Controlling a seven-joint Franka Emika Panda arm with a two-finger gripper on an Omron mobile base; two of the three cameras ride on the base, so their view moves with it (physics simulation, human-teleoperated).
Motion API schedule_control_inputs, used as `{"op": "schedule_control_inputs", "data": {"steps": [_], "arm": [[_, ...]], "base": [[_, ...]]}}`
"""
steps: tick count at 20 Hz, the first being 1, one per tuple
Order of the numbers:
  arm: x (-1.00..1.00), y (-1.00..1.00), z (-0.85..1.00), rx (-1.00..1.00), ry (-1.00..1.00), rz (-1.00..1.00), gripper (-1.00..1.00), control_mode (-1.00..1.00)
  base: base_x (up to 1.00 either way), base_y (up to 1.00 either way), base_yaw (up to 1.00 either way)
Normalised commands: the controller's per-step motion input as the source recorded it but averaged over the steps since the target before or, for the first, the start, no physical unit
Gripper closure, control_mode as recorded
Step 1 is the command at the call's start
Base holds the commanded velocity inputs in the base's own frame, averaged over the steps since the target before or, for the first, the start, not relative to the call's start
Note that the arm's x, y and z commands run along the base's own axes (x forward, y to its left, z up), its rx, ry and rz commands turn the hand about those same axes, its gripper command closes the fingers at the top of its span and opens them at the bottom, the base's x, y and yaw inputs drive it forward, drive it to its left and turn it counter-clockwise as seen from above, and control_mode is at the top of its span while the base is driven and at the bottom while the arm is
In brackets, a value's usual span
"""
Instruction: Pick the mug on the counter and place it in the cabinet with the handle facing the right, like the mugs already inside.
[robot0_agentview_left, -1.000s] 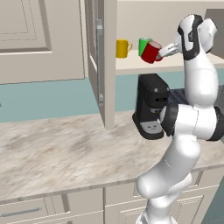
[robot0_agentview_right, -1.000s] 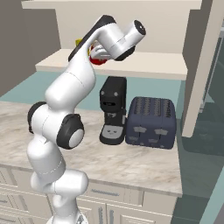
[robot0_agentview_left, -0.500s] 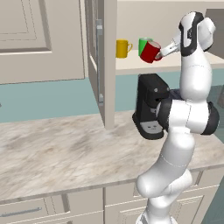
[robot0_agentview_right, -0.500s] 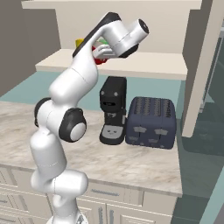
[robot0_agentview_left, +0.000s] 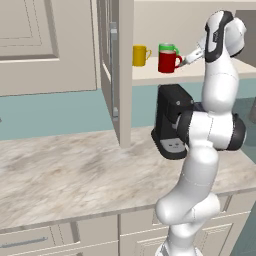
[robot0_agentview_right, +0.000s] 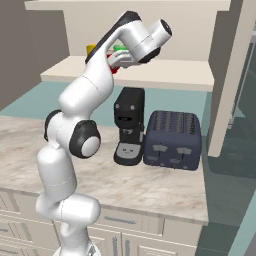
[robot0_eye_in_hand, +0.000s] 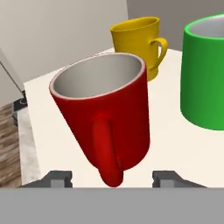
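Observation:
The red mug (robot0_eye_in_hand: 105, 118) stands on the cabinet shelf (robot0_eye_in_hand: 175, 144), in front of the green mug (robot0_eye_in_hand: 203, 74) and right of the yellow mug (robot0_eye_in_hand: 138, 43). Its red loop handle (robot0_eye_in_hand: 107, 148) points straight at the hand. My gripper (robot0_eye_in_hand: 113, 178) is open, its fingertips (robot0_eye_in_hand: 57, 178) standing wide on either side of the handle without touching it. From the left base view the red mug (robot0_agentview_left: 169, 62) sits at the shelf's front, with the gripper (robot0_agentview_left: 184, 61) just to its right. The green mug (robot0_agentview_left: 168, 48) and yellow mug (robot0_agentview_left: 140, 55) have handles to the right.
The cabinet door (robot0_agentview_left: 107, 65) stands open to the left of the shelf (robot0_agentview_left: 150, 75). A black coffee machine (robot0_agentview_left: 170, 120) and a dark toaster (robot0_agentview_right: 172, 140) stand on the marbled counter (robot0_agentview_left: 75, 175) below the shelf.
The red mug has shifted slightly left and down onto the shelf. The arm's upper links have straightened upward.

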Motion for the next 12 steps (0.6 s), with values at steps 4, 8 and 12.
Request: {"op": "schedule_control_inputs", "data": {"steps": [4,8,12], "arm": [[-0.11,0.00,-0.01,-0.12,-0.01,0.07,-1.00,-1.00],[-0.21,0.00,-0.03,-0.10,-0.02,0.05,-1.00,-1.00],[-0.46,0.01,-0.26,-0.07,-0.06,0.03,-1.00,-1.00]], "base": [[0.00,0.00,0.00],[0.00,0.00,0.00],[0.00,0.00,0.00]]}}
